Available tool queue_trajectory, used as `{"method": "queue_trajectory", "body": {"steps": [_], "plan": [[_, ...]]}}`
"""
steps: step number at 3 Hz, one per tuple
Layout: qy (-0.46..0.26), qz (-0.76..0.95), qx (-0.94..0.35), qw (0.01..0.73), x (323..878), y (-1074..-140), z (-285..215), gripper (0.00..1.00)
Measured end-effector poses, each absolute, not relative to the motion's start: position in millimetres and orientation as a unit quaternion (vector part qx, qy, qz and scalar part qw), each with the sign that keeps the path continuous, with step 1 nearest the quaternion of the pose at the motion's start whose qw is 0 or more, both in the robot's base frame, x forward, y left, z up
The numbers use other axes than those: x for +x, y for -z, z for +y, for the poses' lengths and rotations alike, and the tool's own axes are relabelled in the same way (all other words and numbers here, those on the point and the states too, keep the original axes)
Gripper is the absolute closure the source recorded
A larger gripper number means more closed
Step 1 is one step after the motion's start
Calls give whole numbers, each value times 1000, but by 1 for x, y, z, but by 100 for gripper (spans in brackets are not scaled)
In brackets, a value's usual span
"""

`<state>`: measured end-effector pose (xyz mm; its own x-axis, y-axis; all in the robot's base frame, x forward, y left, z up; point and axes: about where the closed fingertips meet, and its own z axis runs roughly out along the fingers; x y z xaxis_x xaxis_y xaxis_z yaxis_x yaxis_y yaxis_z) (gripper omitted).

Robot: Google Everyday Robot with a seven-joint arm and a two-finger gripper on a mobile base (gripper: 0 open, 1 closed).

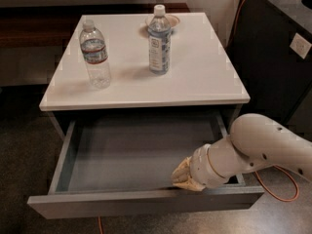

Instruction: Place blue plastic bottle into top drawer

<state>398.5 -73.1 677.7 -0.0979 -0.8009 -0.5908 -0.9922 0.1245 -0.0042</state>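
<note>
The blue plastic bottle (159, 40) stands upright at the back middle of the white tabletop (204, 77). It has a white cap and a tall blue-and-white label. The top drawer (131, 150) is pulled out below the tabletop, and its grey inside holds nothing but the gripper. My gripper (184, 177) is low inside the drawer, at the front right, right against the inner side of the drawer's front panel. It is far from the bottle and holds nothing that I can see.
A clear bottle with a red-and-blue label band (95, 55) stands at the left of the tabletop. A shallow dish (171, 19) sits behind the blue bottle. A dark cabinet (278, 48) stands close on the right. An orange cable (279, 193) lies on the floor.
</note>
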Motion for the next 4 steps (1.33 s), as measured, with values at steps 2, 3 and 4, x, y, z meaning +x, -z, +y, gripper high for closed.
{"method": "queue_trajectory", "body": {"steps": [2, 3, 4], "plan": [[-223, 705, -637, 220, 357, -682, -66, 100], [-225, 704, -637, 219, 348, -687, -63, 100], [-201, 706, -635, 239, 371, -713, -73, 100]]}}
